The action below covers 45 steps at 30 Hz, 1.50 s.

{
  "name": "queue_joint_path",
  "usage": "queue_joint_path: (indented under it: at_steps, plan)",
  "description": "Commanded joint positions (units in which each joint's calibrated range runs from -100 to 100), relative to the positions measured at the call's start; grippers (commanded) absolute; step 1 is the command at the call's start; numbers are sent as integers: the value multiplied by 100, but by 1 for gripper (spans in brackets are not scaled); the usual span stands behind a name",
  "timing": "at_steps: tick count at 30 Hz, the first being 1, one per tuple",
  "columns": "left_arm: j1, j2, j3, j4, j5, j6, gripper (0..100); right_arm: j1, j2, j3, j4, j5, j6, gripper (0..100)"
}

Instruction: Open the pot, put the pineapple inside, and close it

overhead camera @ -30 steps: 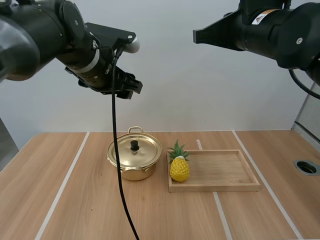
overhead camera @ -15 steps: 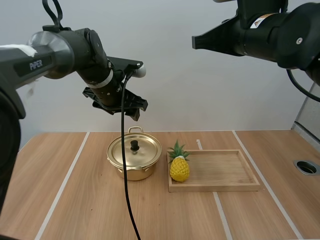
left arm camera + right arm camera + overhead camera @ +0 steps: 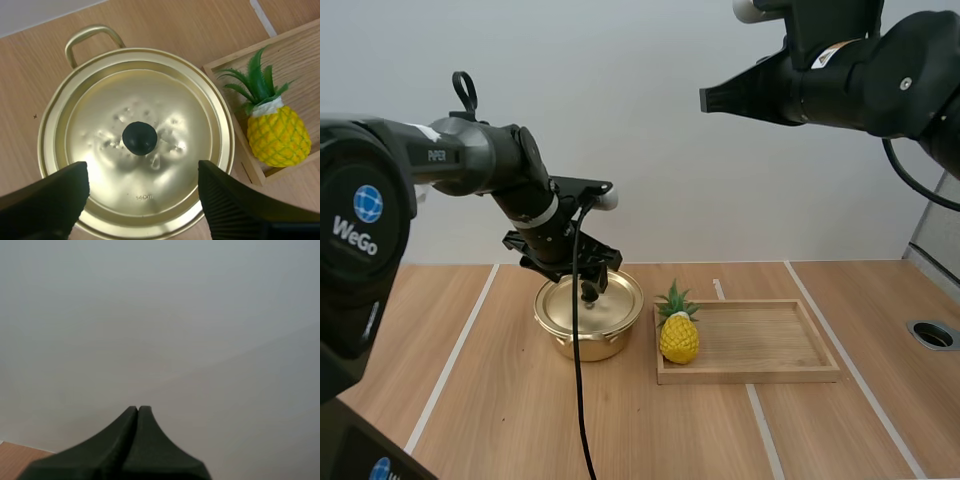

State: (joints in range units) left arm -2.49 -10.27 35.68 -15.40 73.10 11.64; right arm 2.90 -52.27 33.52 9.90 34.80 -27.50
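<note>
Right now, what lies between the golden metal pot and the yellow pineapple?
Only the side wall of the shallow wooden tray, shown in the left wrist view.

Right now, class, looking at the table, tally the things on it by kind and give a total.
pot: 1
lid: 1
pineapple: 1
wooden tray: 1
Total: 4
</note>
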Motion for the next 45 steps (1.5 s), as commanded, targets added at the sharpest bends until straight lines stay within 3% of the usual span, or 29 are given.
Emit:
queue_joint_path:
  at_steps: [1, 24, 32, 45]
  plan:
    - [-16, 6, 161, -152, -543, 141, 100, 3, -20, -4, -40, 63, -6, 0]
    - [-16, 755, 293, -430, -1408, 513, 100, 3, -20, -4, -40, 492, -6, 0]
    - [-16, 1022, 293, -800, -1680, 783, 100, 3, -20, -4, -40, 492, -6, 0]
    - [-16, 1103, 293, -962, -1418, 872, 100, 3, -20, -4, -40, 492, -6, 0]
